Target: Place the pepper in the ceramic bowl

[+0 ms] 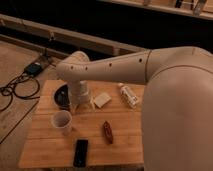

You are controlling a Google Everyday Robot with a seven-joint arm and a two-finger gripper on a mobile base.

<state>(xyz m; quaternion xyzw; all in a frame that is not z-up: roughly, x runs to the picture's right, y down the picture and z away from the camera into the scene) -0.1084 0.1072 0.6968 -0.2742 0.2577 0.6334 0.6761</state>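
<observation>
Camera view puts my gripper beside the ceramic bowl, open or closed I cannot tell; the pepper lies loose on the table, so I'd grip across its middle.

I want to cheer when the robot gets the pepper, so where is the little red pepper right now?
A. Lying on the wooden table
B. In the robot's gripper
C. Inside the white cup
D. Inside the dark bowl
A: the pepper lies flat on the wooden table, apart from the cup, while the gripper hangs farther back beside the ceramic bowl.
</observation>
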